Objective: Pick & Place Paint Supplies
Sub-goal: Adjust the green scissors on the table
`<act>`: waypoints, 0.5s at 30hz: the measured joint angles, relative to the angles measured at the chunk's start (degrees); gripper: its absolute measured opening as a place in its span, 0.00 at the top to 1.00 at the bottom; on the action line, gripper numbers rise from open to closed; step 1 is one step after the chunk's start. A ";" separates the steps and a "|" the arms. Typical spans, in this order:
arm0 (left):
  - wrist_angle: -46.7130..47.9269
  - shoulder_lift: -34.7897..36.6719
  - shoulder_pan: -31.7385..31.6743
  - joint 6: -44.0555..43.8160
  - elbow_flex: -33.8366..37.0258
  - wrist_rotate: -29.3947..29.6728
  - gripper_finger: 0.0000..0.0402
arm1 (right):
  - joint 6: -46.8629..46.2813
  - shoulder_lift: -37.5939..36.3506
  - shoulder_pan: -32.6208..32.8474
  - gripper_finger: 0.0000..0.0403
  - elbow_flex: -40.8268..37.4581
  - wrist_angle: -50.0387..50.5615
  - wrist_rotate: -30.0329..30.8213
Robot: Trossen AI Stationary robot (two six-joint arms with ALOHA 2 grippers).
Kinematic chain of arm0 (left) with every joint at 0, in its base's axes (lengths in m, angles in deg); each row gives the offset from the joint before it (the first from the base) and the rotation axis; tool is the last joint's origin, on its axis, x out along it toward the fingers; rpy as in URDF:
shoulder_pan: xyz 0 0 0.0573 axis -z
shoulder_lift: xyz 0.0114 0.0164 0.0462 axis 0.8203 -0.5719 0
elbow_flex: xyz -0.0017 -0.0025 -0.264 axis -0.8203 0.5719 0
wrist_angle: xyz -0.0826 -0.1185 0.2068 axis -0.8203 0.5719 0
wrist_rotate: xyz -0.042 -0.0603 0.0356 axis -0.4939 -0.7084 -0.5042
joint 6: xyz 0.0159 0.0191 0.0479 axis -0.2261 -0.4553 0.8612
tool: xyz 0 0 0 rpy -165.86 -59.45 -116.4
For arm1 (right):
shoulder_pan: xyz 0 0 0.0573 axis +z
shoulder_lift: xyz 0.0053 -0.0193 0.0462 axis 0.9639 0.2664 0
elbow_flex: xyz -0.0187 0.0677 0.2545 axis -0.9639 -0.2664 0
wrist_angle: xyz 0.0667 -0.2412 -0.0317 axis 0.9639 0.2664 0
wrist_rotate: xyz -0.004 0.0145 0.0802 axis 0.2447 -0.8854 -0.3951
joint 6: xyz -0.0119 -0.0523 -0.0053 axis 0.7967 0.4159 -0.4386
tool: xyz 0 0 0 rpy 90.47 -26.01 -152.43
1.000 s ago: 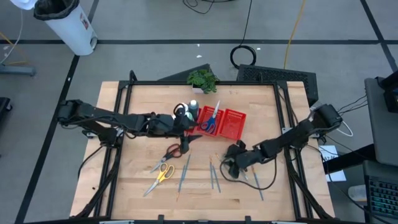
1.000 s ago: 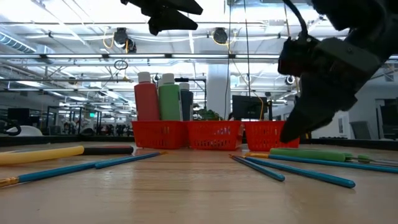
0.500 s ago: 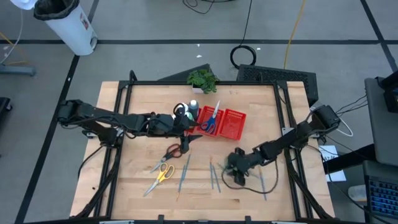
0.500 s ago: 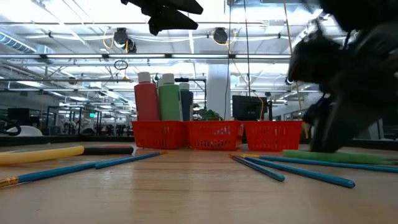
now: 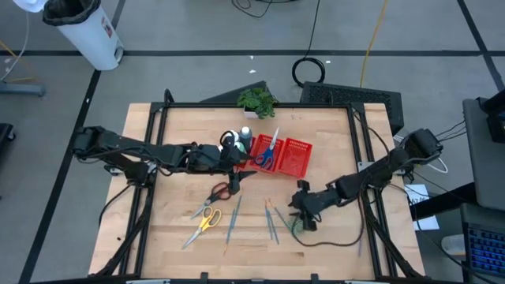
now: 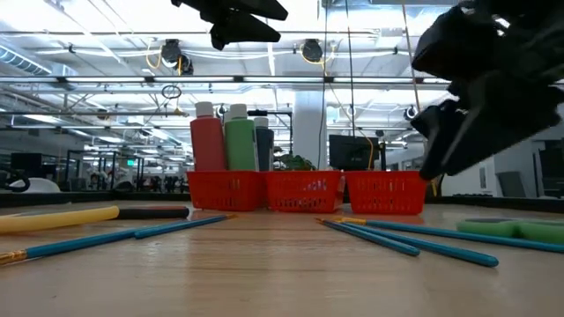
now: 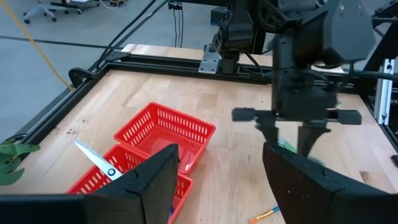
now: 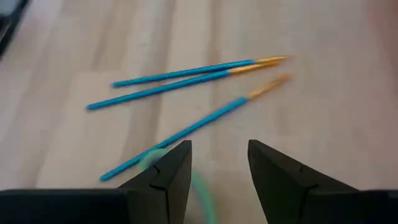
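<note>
My right gripper [image 5: 304,214] [image 8: 219,149] is open and hovers above the green-handled scissors [image 5: 299,229] [image 6: 515,230], which lie flat on the table. A green handle loop [image 8: 202,186] shows between its fingers. Three blue brushes [image 8: 186,78] [image 5: 271,219] lie just left of it. My left gripper [image 5: 243,177] [image 7: 219,152] is open and waits in the air beside the red tray [image 5: 296,154]. The tray holds paint bottles [image 6: 225,136] in its left part and blue scissors [image 5: 267,155] in the middle. Red scissors [image 5: 221,190] and yellow scissors [image 5: 207,220] lie on the table.
Another brush [image 5: 234,217] lies near the yellow scissors. A dark cable [image 5: 327,239] loops on the table under my right arm. A potted plant [image 5: 256,100] stands at the far edge behind the tray. The tray's right compartment [image 7: 168,134] shows bare mesh.
My right gripper dipped toward the table's near edge beside the green scissors, then rose again. The green scissors slid along the table toward the right side. My left arm kept still.
</note>
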 joint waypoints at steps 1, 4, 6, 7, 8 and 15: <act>-0.02 0.00 0.00 0.00 0.00 0.00 0.40 | 1.21 0.46 0.28 0.63 0.04 0.06 -1.32; -0.02 0.00 0.00 -0.02 0.00 0.00 0.40 | 3.45 2.23 1.42 0.63 0.00 -0.13 -5.03; -0.02 0.00 0.00 -0.04 0.00 0.02 0.40 | 4.25 3.32 2.55 0.63 0.01 0.51 -5.17; -0.06 0.00 0.00 -0.04 0.00 0.01 0.40 | 4.40 4.01 2.85 0.63 0.00 0.47 -5.04; -0.07 0.00 0.00 -0.04 0.00 0.01 0.40 | 4.39 4.65 2.91 0.63 0.00 0.34 -4.06; -0.09 0.00 0.00 -0.85 0.00 0.01 0.40 | 4.21 5.32 2.69 0.63 0.07 -0.02 0.64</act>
